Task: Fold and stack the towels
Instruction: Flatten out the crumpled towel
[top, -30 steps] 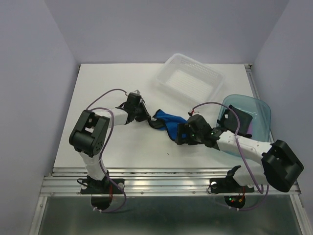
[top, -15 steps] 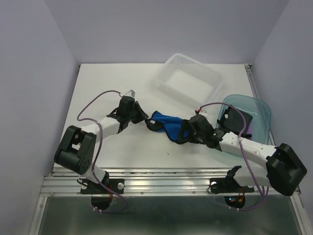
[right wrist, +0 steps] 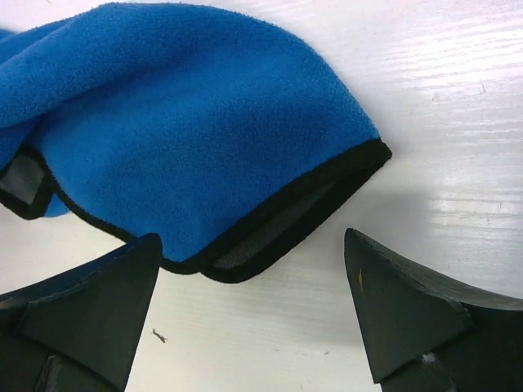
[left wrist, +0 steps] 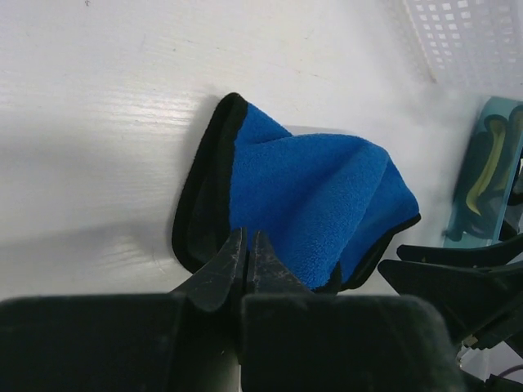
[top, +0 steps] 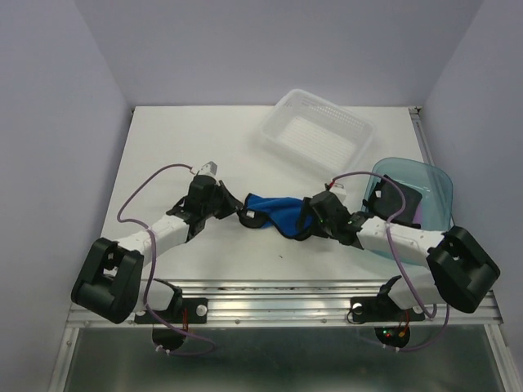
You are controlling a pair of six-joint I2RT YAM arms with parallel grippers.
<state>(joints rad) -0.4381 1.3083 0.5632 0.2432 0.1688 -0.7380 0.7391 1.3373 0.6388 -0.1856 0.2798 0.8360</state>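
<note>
A: Where's the towel (top: 270, 211)?
B: Mid-frame on the table (top: 180, 139), left gripper (top: 239, 215) at its left end, right gripper (top: 301, 224) at its right.
A: The basket (top: 315, 131)?
B: Upper right of centre; the tray (top: 435, 189) is at the right edge.

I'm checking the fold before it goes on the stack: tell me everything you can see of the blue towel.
The blue towel is soft, fleece-like cloth, bright blue with black edging. It lies bunched and loosely doubled over on the white table, not spread flat. The left tool is shut on its black-edged border. The right tool stands open astride the opposite corner, not gripping it.
</note>
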